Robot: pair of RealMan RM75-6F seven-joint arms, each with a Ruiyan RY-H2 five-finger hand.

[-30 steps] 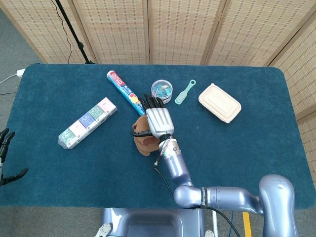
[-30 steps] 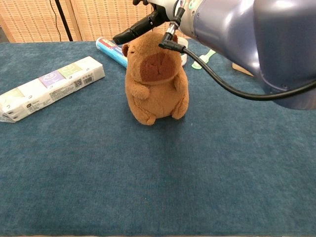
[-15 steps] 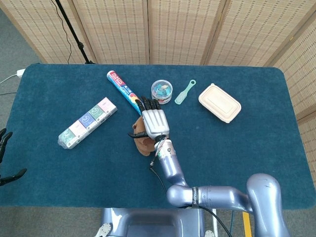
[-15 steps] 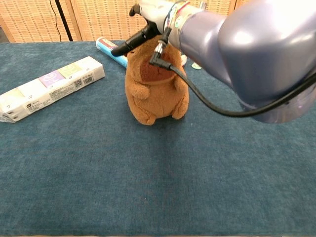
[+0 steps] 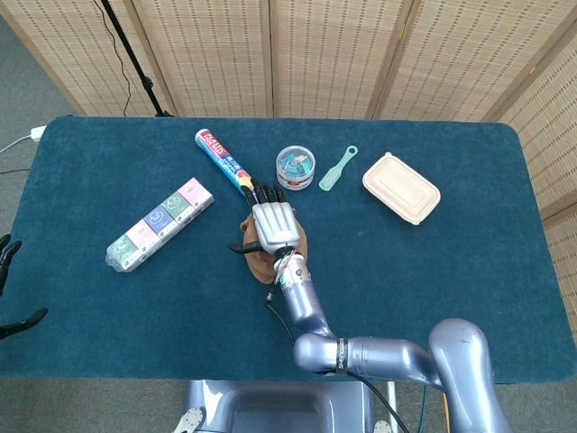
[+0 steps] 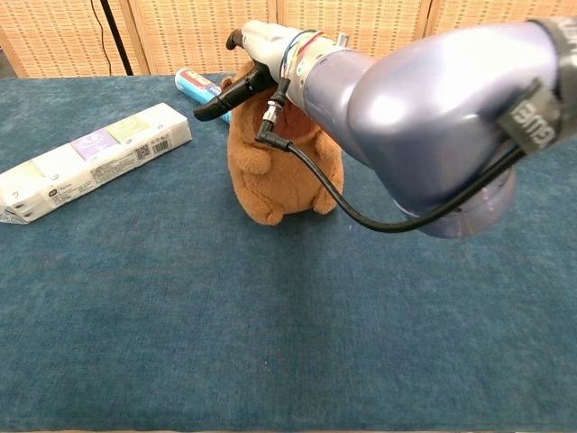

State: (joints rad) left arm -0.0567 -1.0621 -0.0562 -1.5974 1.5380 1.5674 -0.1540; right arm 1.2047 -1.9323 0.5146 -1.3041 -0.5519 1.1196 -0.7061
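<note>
A brown plush capybara [image 6: 281, 180] stands upright mid-table; in the head view only its edge [image 5: 260, 262] shows under my arm. My right hand [image 5: 273, 225] lies flat over the top of the plush's head, fingers stretched toward the far side and thumb [image 6: 219, 105] stuck out to the left. It grips nothing. In the chest view this hand [image 6: 267, 47] and its forearm hide the plush's face. My left hand [image 5: 7, 281] shows only as dark fingertips at the left frame edge, off the table, spread and holding nothing.
A long tissue pack [image 5: 160, 224] [image 6: 90, 161] lies left of the plush. Behind it are a roll of plastic wrap, a round clear tub [image 5: 295, 165], a teal scoop [image 5: 337, 169] and a beige lidded box [image 5: 401, 188]. Wicker screens stand behind the table.
My right hand has slid left and nearer over the plush's head, and the forearm now covers its face in the chest view. The left hand has barely moved.
</note>
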